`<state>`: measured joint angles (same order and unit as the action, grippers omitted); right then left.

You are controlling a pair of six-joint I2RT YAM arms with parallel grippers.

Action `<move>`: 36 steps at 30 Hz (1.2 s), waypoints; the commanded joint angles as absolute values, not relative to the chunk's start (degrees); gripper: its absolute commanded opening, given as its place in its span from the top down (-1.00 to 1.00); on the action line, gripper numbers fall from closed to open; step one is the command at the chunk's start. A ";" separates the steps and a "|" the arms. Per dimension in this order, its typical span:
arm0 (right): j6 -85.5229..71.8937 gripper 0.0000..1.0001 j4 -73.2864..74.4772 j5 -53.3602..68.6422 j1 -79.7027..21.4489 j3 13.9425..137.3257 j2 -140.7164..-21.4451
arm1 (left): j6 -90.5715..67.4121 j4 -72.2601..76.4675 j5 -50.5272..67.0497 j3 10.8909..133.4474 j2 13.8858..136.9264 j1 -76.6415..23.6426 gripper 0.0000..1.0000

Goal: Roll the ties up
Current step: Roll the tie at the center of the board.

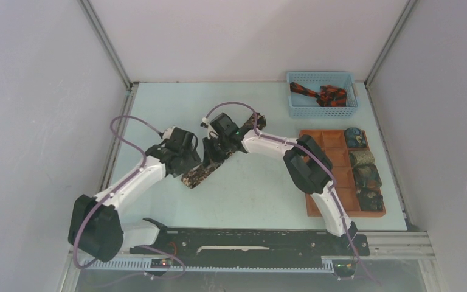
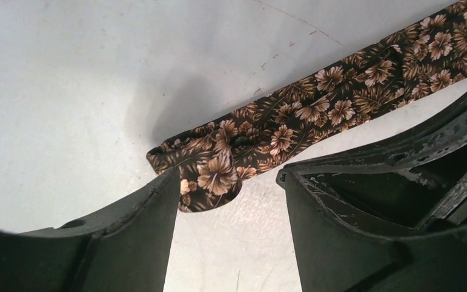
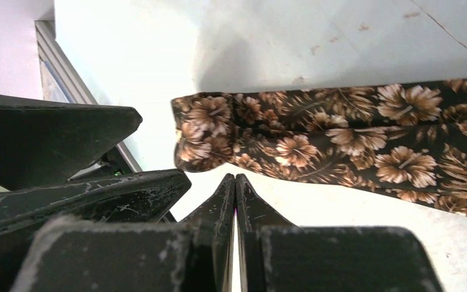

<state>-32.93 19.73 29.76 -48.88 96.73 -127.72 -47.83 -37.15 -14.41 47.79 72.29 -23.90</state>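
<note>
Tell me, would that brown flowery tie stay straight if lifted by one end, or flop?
Probably flop: the brown floral tie lies thin and flat on the table, its end seemingly folded over softly. It looks light, so a push would likely bunch or slide it. Lying flat, it should not roll by itself.

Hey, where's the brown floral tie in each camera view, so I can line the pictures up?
Top external: the brown floral tie lies diagonally, a little left of the table's middle.
Left wrist: it runs from lower centre up to the top right corner.
Right wrist: it crosses the middle, from centre-left to the right edge.
Shared landmark: the pale table beneath it in all three.
</note>
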 commanded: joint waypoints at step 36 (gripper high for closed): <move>-28.74 1.00 33.28 34.04 -51.38 118.07 -139.50 | -48.78 -31.39 -13.75 27.70 46.61 -16.84 -0.38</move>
<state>-29.85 34.17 33.21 -51.88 119.37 -140.49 -49.01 -35.22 -15.68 28.18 45.43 -17.21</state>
